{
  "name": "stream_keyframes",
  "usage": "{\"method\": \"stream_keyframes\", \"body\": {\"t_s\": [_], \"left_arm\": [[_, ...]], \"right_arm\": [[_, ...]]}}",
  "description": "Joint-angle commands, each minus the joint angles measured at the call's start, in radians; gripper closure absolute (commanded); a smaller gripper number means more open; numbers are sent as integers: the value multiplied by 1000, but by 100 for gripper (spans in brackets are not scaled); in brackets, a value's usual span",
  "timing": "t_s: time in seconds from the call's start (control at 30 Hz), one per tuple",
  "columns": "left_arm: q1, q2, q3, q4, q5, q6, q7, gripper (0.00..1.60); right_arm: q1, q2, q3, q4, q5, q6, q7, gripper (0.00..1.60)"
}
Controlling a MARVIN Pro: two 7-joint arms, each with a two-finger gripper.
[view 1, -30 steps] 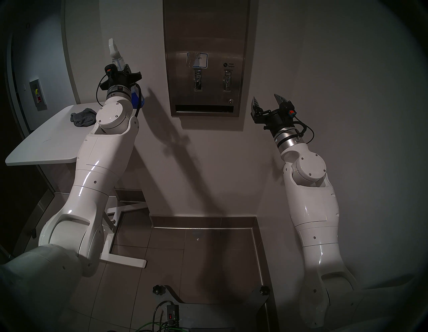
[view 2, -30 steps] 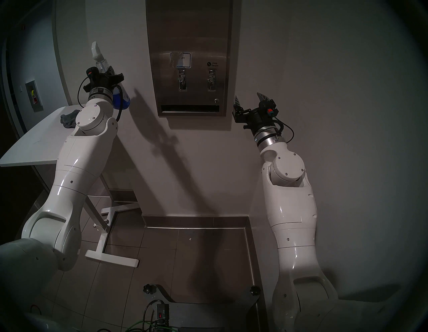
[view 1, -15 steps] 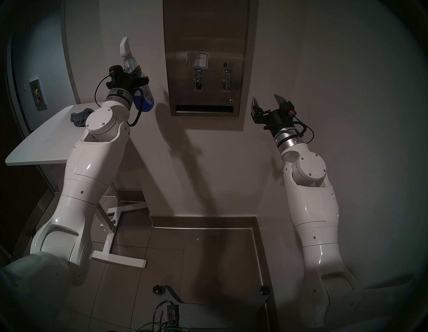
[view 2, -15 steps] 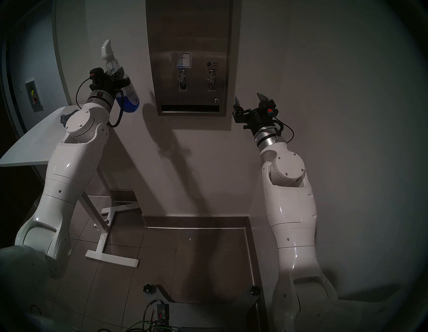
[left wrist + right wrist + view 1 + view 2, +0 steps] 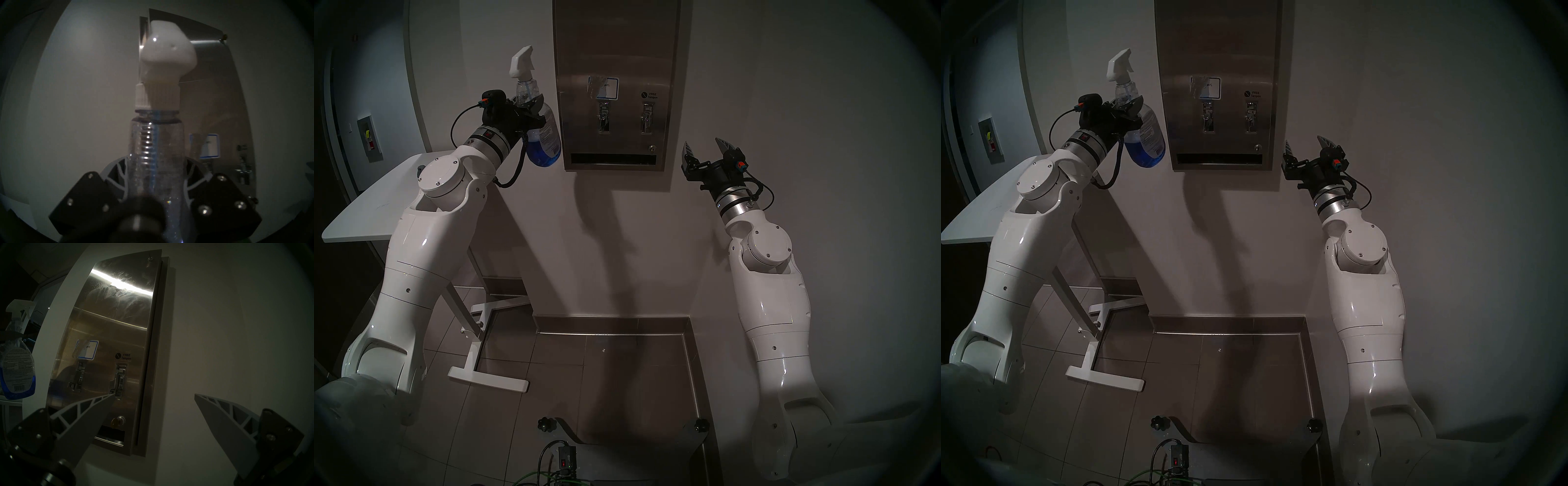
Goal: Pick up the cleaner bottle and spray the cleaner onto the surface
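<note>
- Gripping the neck of the cleaner bottle (image 5: 540, 130), the left gripper (image 5: 528, 104) holds it upright in the air, just left of the steel dispenser front (image 5: 616, 51) and clear of the white table (image 5: 365, 210).
- Blue cleaner (image 5: 1146, 157) pools in the bottle's lower part; the white trigger nozzle (image 5: 521, 64) is on top.
- Only the left wrist view shows both fingers (image 5: 119, 171) pressed against the ribbed clear neck, with the blue-bordered sticker (image 5: 209, 146) behind at right.
- Only the right wrist view shows the bottle's back label with a barcode, and smeared streaks high on the steel front.
- Right gripper (image 5: 704, 147) hangs empty with its jaws spread wide, just right of the dispenser's edge, near the wall (image 5: 789, 85).
- Open wall and tiled floor (image 5: 585, 390) lie between the two arms.
</note>
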Motion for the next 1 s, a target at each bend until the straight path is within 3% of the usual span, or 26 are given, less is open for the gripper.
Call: {"method": "stream_keyframes", "body": {"t_s": [0.0,0.17,0.3,0.4,0.47,0.5,0.97], "left_arm": [[-79,34,-33,-57,-68,98,-49,160],[-114,10,-21,-31,-62,178,-33,160],[-126,-14,-17,-13,-33,201,0,160],[-155,-21,-5,11,-28,215,7,160],[-114,-31,-32,-20,-20,214,15,160],[-162,-29,-4,14,-21,223,13,160],[-190,-70,34,-10,-1,247,-9,160]], "right_arm": [[34,-3,-2,-37,0,-8,-2,0],[33,-4,-1,-38,-1,-8,-2,0],[33,-5,-1,-38,-1,-8,-2,0],[33,-5,0,-37,-2,-8,-1,0],[33,-6,0,-37,-2,-8,-1,0],[33,-6,0,-37,-2,-8,-1,0],[33,-8,2,-37,-4,-8,0,0]]}}
